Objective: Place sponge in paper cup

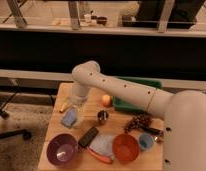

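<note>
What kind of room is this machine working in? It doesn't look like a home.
Probably an office or lab test area. The gripper, open, hangs over a small wooden table crowded with practice items such as a sponge and a purple bowl. Behind runs a dark counter with a glass partition.

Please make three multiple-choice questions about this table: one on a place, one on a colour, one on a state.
1. Where does the sponge lie?
A. in the green tray
B. on the left part of the table, just below the tool
C. in the orange bowl

2. Which colour has the bowl at the front left corner?
A. purple
B. white
C. green

3. In what state is the tool?
A. shut on the black slab
B. shut on the sponge
C. open, holding nothing

Answers: 1 B, the pad lies flat near the left edge; 2 A, its inside is plainly purple; 3 C, the sponge lies free on the wood.
</note>
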Controlling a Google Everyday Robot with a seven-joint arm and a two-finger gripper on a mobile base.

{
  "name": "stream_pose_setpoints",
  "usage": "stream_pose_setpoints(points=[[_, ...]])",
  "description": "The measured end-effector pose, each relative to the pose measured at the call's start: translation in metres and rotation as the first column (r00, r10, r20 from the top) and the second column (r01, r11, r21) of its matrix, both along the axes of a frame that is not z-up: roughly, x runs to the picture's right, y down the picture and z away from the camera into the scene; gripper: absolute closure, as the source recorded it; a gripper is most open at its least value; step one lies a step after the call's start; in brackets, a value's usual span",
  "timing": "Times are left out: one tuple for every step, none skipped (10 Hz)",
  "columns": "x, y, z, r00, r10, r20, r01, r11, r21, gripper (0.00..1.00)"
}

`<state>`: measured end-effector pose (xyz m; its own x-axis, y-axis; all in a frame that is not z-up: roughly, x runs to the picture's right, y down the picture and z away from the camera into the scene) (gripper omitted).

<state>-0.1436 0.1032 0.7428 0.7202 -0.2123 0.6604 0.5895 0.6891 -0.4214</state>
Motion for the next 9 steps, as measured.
stream_pose_setpoints(points=[[0.006,-0.002,0.001,1.000,0.001,-0.008,-0.001,1.0000,-0.005,0.20],[0.011,-0.004,0.001,1.000,0.002,-0.014,-0.002,1.0000,-0.008,0.20],[0.017,-0.008,0.001,1.000,0.004,-0.020,-0.004,0.9999,-0.010,0.20],[0.020,-0.009,0.001,1.000,0.005,-0.023,-0.005,0.9999,-0.012,0.20],[0.024,-0.010,0.001,1.000,0.004,-0.028,-0.005,0.9999,-0.015,0.20],[0.029,-0.012,0.001,0.999,0.004,-0.031,-0.005,0.9998,-0.019,0.20],[0.033,-0.012,0.001,0.999,0.001,-0.035,-0.002,0.9997,-0.026,0.20],[0.034,-0.013,0.001,0.999,0.003,-0.034,-0.004,0.9996,-0.030,0.20],[0.036,-0.014,0.001,0.999,0.009,-0.031,-0.010,0.9991,-0.040,0.20]])
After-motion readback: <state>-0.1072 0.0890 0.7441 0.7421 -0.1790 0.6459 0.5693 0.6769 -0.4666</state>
